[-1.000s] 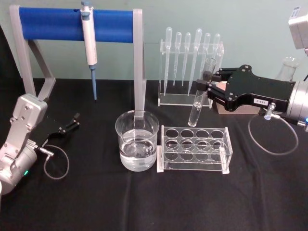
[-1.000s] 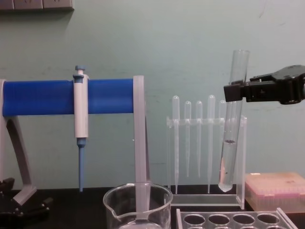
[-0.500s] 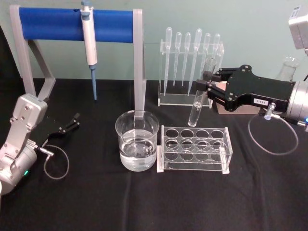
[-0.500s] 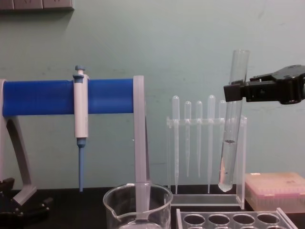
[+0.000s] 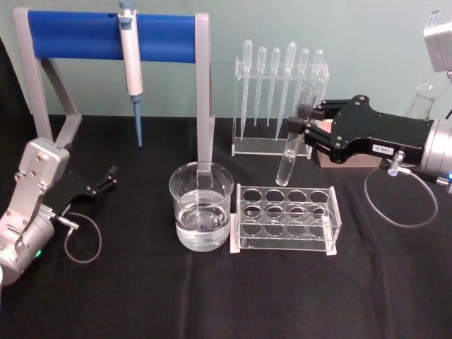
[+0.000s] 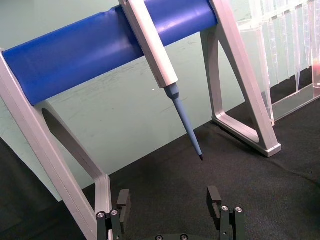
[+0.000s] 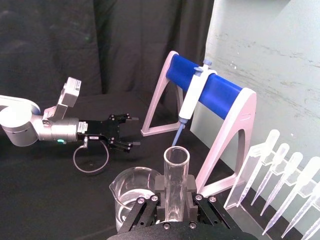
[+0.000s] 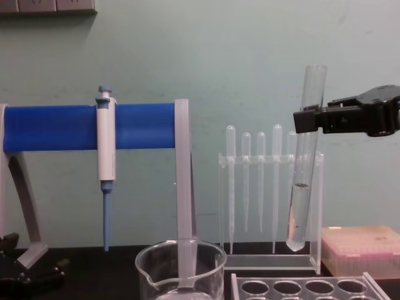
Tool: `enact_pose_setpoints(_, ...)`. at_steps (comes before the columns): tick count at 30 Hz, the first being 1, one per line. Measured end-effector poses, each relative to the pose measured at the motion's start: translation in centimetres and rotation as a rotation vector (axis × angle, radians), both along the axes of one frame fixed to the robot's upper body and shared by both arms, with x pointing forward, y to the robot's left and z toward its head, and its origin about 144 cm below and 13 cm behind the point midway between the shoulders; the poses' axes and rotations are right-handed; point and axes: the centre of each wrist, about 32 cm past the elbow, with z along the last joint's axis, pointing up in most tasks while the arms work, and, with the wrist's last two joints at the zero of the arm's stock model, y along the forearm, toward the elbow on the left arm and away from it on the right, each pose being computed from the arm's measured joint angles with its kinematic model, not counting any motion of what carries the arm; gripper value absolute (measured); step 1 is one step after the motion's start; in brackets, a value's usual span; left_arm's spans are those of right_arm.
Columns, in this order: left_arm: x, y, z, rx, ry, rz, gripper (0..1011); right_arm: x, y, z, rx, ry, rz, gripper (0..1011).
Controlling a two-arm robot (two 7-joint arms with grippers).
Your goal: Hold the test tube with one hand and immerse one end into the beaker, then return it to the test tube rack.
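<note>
R gripper (image 5: 296, 128) mid-right of head view, fingers clamped on test tube (image 5: 289, 152) near its mouth. Tube hangs slightly tilted in air w/ some liquid in lower part, bottom end just above back edge of clear rack (image 5: 285, 229), not in a hole. Part-filled beaker (image 5: 201, 206) at centre, just left of rack. L gripper (image 5: 104, 180) lower left, fingers wide apart, holding nothing.
</note>
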Motion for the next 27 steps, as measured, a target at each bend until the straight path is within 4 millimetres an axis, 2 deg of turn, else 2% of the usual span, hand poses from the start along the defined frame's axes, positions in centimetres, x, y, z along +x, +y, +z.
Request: enact_pose_setpoints(27,0.0,0.0,0.0,0.0,0.0,0.0,1000,0.0,0.0,0.0,0.0,0.0,0.0,234)
